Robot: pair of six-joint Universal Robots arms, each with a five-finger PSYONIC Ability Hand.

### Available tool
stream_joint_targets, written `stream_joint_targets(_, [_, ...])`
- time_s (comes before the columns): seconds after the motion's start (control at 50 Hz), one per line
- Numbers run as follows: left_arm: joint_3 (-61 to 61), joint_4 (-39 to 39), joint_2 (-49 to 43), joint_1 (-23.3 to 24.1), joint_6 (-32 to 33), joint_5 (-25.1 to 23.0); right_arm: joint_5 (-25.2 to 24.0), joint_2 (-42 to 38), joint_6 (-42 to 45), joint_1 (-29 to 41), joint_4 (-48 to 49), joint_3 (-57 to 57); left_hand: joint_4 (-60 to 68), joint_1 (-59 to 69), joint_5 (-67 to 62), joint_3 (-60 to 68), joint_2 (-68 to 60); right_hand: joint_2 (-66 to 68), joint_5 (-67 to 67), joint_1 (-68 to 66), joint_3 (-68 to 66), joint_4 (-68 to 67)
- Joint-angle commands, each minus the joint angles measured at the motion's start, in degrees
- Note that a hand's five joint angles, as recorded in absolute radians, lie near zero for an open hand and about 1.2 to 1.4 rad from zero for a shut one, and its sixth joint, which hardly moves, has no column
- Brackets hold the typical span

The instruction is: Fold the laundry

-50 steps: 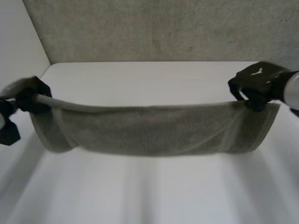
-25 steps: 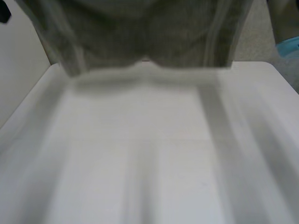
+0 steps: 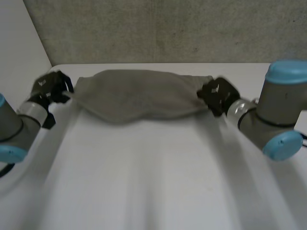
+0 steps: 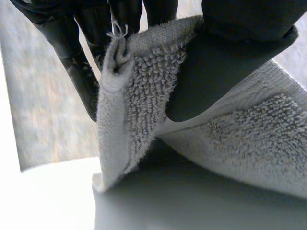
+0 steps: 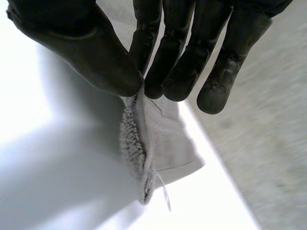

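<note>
Pinching towel point(image 3: 139, 96): left hand point(image 3: 50, 88), right hand point(image 3: 218, 95).

**Robot body: grey arms, blue caps, black hands**

Left arm point(image 3: 14, 125) & right arm point(image 3: 268, 112): fat grey tube joints, rounded, w/ light-blue caps point(image 3: 286, 71) on the ends. Silver ring point(image 3: 235, 109) at each wrist, then black from there on. Left hand point(image 3: 48, 88) & right hand point(image 3: 218, 95): matte black, blocky backs, small pale mark on each. Up close, fingers point(image 5: 177, 57) are segmented w/ rounded tips, slightly glossy; one has a round dimple point(image 5: 217, 87). Thumb point(image 5: 81, 43) is broader, smooth, blunt.
</note>
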State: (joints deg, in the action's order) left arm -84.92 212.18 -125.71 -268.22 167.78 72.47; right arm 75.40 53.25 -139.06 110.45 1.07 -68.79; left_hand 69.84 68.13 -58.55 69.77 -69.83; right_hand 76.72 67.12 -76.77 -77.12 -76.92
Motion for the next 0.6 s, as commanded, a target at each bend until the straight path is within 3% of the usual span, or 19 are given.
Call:
stream_joint_targets(0.02, [-6.0, 0.3, -0.6, -2.3, 8.9, -1.9, 0.5, -0.4, 4.3, -0.5, 0.2, -5.1, 10.2, 11.9, -11.4, 10.2, -10.2, 3.3, 2.9, -3.2, -2.9, -3.1])
stream_joint_targets(0.14, [-10.3, -8.1, 6.8, -6.5, 14.5, -3.6, 0.5, 9.2, 4.6, -3.4, -4.5, -9.1, 10.2, 11.9, -11.4, 10.2, -10.2, 3.3, 2.9, -3.2, -2.9, -3.1])
stream_joint_targets(0.22, [-12.5, -13.3, 11.3, -9.1, 14.9, -5.7, 0.4, 14.3, 4.9, -5.2, -9.3, -10.8, 10.2, 11.9, -11.4, 10.2, -10.2, 3.3, 2.9, -3.2, -2.9, -3.1])
stream_joint_targets(0.34, [-19.1, -22.7, 21.5, -14.1, 18.2, -13.6, -0.4, 22.8, 8.5, -7.9, -24.8, -14.3, 10.2, 11.9, -11.4, 10.2, -10.2, 3.3, 2.9, -3.2, -2.9, -3.1])
stream_joint_targets(0.42, [-23.9, -28.7, 30.3, -18.9, 26.4, -21.4, -0.9, 27.0, 14.9, -8.1, -34.0, -16.6, 10.2, 11.9, -11.4, 10.2, -10.2, 3.3, 2.9, -3.2, -2.9, -3.1])
stream_joint_targets(0.48, [-25.9, -32.5, 33.6, -22.2, 31.3, -24.1, -1.0, 29.0, 17.5, -8.1, -35.4, -17.3, 10.2, 11.9, -11.4, 10.2, -10.2, 3.3, 2.9, -3.2, -2.9, -3.1])
stream_joint_targets(0.6, [-25.7, -34.5, 33.7, -23.1, 33.8, -24.8, -1.2, 28.3, 18.0, -8.1, -34.3, -15.9, 10.2, 11.9, -11.4, 10.2, -10.2, 3.3, 2.9, -3.2, -2.9, -3.1])
